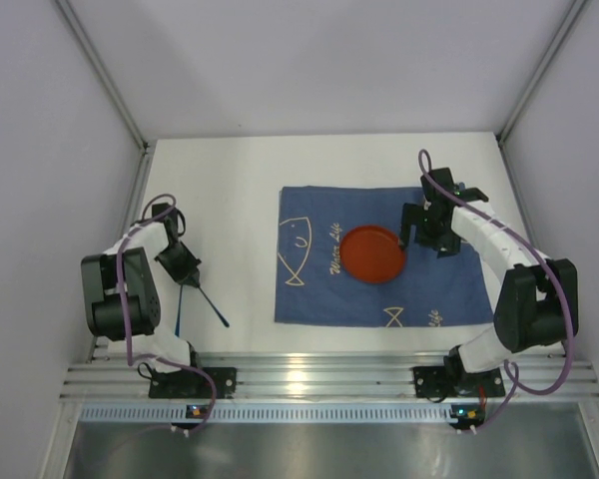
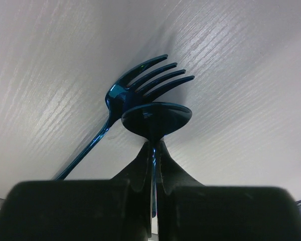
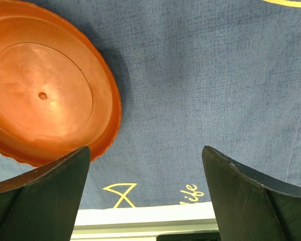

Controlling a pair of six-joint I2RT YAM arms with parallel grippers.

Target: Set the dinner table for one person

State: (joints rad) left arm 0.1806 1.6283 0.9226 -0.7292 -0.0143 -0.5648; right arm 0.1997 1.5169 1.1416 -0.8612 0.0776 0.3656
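My left gripper (image 2: 154, 143) is shut on the thin handle of a dark blue spoon (image 2: 156, 118), whose bowl sticks out just past the fingertips. A matching blue fork (image 2: 140, 85) lies beside it on the white dinner table (image 1: 230, 180). In the top view the left gripper (image 1: 187, 274) points down at the two utensils (image 1: 210, 304) at the left. An orange plate (image 1: 372, 254) rests on the blue fish placemat (image 1: 449, 289). My right gripper (image 1: 426, 232) hovers open just right of the plate (image 3: 45, 95), with nothing between its fingers.
The placemat (image 3: 200, 75) covers the table's middle and right. A ridged aluminium rail (image 1: 319, 374) runs along the near edge by both arm bases. White walls enclose the left, back and right sides.
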